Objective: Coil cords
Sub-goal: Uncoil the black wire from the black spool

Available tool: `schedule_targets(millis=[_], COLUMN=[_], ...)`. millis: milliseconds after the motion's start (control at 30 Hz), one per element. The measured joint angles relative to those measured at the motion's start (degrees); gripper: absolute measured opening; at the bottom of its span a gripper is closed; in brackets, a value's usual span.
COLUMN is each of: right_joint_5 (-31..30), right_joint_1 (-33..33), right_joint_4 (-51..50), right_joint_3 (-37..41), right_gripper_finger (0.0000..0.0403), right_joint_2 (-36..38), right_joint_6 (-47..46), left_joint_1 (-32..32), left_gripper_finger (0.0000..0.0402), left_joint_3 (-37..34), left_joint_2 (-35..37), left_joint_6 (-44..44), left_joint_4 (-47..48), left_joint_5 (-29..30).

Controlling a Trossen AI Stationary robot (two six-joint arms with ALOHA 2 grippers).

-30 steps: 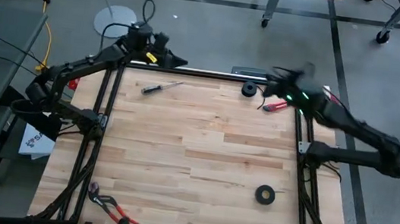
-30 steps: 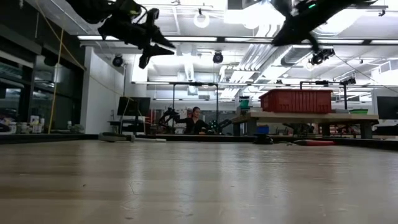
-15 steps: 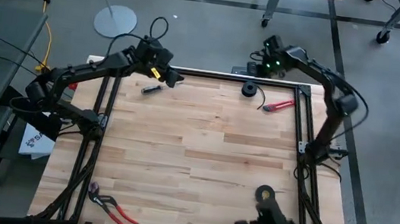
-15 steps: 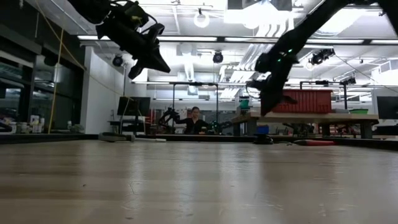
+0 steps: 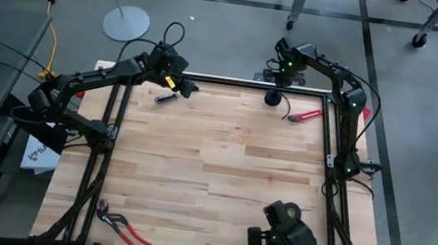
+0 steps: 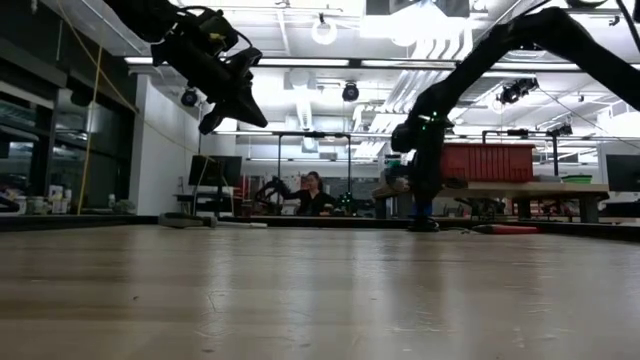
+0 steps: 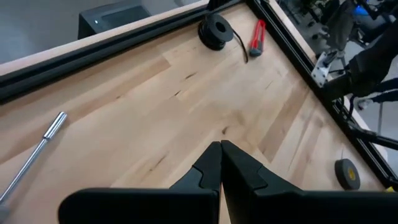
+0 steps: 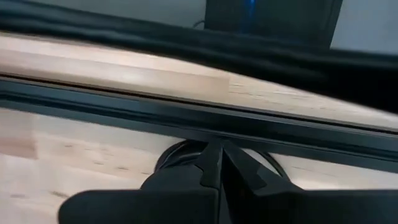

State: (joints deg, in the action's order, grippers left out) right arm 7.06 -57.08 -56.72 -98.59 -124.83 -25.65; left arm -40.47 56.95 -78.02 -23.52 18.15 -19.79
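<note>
The cord is a small black coil (image 5: 273,98) lying flat on the table at the far edge, with a thin tail (image 5: 286,111) curving toward the near side. It also shows in the left wrist view (image 7: 214,30) and the right wrist view (image 8: 177,163). My right gripper (image 5: 277,81) is shut and points down at the coil's far side (image 8: 215,144). In the low view it hangs just over the coil (image 6: 424,218). My left gripper (image 5: 191,89) is shut and empty (image 7: 220,144), above the table at the far left. My right gripper's shut fingertips (image 8: 210,155) stand at the coil's far rim (image 8: 168,155), coming from above and from the far side. The fingers hide that spot. I cannot tell whether they touch the coil.
A screwdriver (image 7: 37,155) lies by my left gripper. A red-handled tool (image 5: 306,114) lies right of the coil. Red-handled pliers (image 5: 119,223) lie near left. A black tape roll (image 7: 347,173) lies near right, where a dark device and a hand (image 5: 284,243) reach in. Black frame rails (image 5: 224,80) edge the table.
My right gripper has swung from above the red-handled tool toward the far edge, then down at the coil. My left gripper has come down from the far rail toward the screwdriver and tipped downward. The dark device has come in at the near right edge.
</note>
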Motion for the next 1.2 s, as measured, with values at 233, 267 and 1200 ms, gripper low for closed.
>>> schedule_targets(millis=[233, 267, 1200], right_joint_5=[-0.6, -0.6, 4.3], right_joint_1=[1.9, 2.3, 13.6], right_joint_4=[-0.8, -2.0, -16.4], right_joint_3=[0.0, 0.0, 0.1], right_gripper_finger=[0.0, 0.0, 0.0], right_joint_2=[-0.4, -0.4, 14.0], right_joint_6=[-0.8, -0.4, 15.4], left_joint_1=[0.0, -0.1, 0.0], left_gripper_finger=[0.0, 0.0, 0.0], left_joint_3=[0.0, 0.0, 0.0], left_joint_2=[0.0, 0.0, 0.0], left_joint_6=[1.6, 1.7, 7.6], left_joint_4=[0.1, 0.1, 3.1], left_joint_5=[-0.4, -0.8, -2.6])
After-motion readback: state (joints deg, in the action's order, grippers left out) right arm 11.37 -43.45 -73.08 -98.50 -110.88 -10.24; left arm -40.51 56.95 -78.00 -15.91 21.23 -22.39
